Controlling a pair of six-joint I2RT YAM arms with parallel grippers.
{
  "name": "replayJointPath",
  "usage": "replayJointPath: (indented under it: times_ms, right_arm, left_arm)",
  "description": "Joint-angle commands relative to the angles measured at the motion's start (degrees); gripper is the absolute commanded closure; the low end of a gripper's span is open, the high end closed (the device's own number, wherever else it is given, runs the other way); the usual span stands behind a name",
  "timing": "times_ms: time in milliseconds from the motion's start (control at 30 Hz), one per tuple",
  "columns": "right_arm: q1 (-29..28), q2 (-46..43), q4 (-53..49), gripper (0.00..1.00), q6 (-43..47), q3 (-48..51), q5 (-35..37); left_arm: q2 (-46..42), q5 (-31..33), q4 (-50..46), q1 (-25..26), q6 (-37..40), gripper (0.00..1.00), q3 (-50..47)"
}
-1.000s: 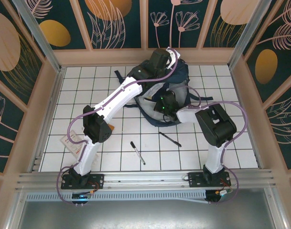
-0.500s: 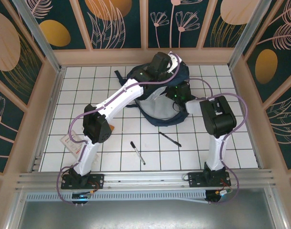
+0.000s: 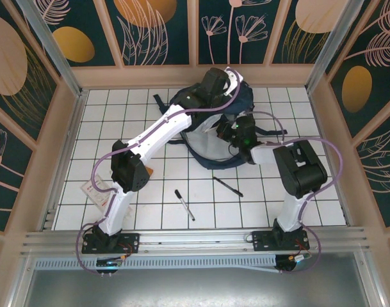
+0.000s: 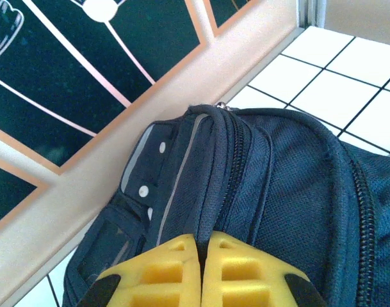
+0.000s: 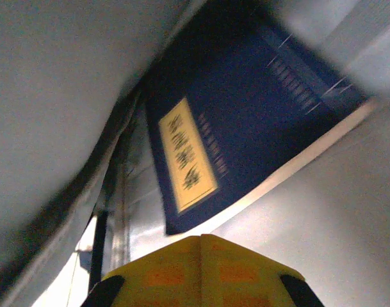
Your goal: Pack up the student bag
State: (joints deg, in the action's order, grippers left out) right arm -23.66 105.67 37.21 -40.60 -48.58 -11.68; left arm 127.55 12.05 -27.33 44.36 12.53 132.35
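The student bag (image 3: 247,97) lies at the far middle of the white-tiled table (image 3: 111,115), its top close to the far wall (image 3: 143,75), and it sits where it did a second ago. The left gripper (image 4: 203,246) has not moved either: its yellow fingers are pressed together right at the zipped ridge along the bag's top. We cannot tell whether a fold of fabric is caught between them.

The right arm is what has changed. A second ago its gripper was already down inside the bag. Now it has pushed farther in towards the bag's right side, and its elbow has swung out to the right. The right gripper (image 5: 201,242) is inside the bag with its fingers closed against each other and nothing between them. Pale grey lining (image 5: 47,96) lies on either side of it. Just ahead of its tips a dark-blue notebook (image 5: 246,121) with a yellow label lies tilted against the lining, though the view is blurred.

Nearer on the table, two pens are where they were. One (image 3: 184,204) lies near the middle and the other (image 3: 228,187) to its right, just in front of the bag.
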Motion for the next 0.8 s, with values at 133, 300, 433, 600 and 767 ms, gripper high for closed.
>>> replayJointPath:
  times_ms: [133, 300, 433, 600, 767]
  right_arm:
    - [-4.74, 9.54, 5.94, 1.00, -3.00, -6.26, 5.77]
    - [-4.65, 15.41, 8.52, 1.00, 0.55, -13.00, 5.48]
    - [-3.86, 13.91, 11.34, 0.98, 1.70, -12.80, -0.03]
    - [-3.61, -1.70, 4.04, 0.89, 3.69, -1.13, -0.51]
    - [-3.24, -19.85, -9.64, 0.83, 5.10, 11.53, -0.47]
  left_arm:
    - [-2.25, 0.23, 3.45, -0.41, -1.74, 1.00, 3.61]
    - [-2.46, -0.63, 2.58, -0.41, -3.21, 1.00, 3.49]
    - [-2.59, -0.85, 2.43, -0.42, -2.55, 1.00, 2.04]
    - [-1.95, -0.36, 1.70, -1.37, -5.55, 1.00, 2.76]
    - [-1.26, -2.92, -1.44, -1.91, -8.07, 0.91, 4.53]
